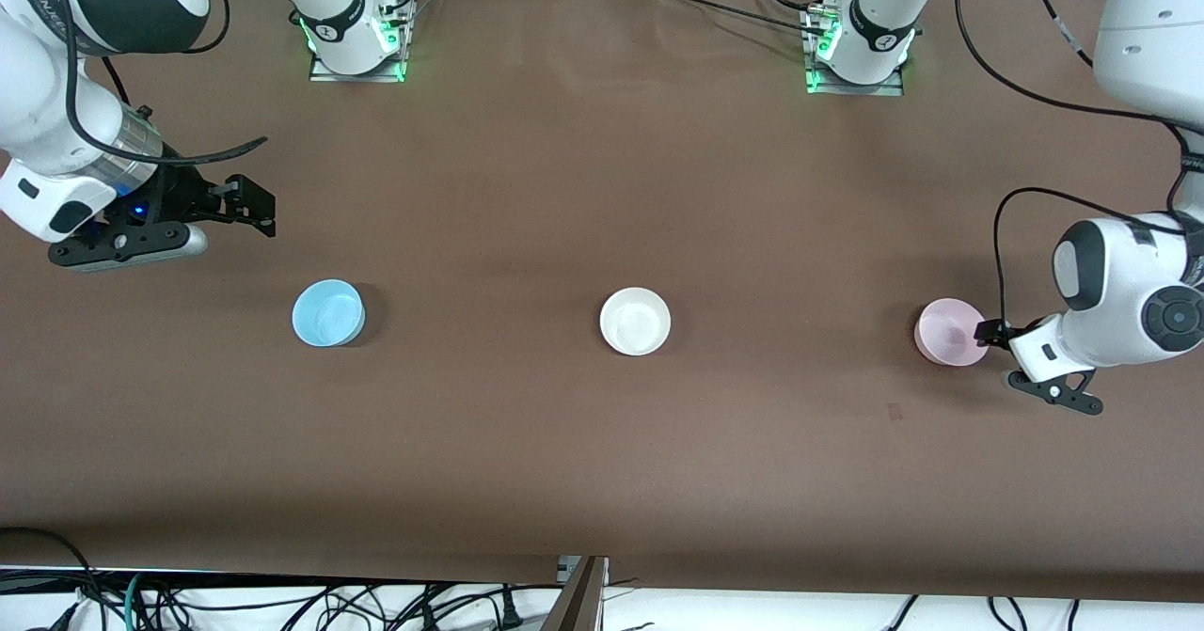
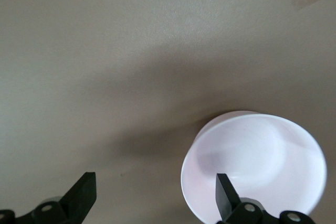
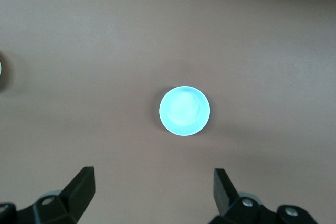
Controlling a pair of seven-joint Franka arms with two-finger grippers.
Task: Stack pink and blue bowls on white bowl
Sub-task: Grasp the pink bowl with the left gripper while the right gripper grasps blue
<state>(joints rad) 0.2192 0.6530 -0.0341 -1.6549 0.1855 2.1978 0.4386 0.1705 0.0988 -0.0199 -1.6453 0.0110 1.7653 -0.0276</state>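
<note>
Three separate bowls: blue bowl [image 1: 327, 312], white bowl [image 1: 635, 321], pink bowl [image 1: 950, 331].

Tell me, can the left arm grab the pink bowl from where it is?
Probably yes. The left gripper is open right at the pink bowl, one finger over its inside, and nothing blocks it.

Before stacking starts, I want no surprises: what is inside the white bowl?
Nothing shows inside the white bowl: its bare white inside is in plain sight, with neither the pink bowl nor the blue bowl in it.
</note>
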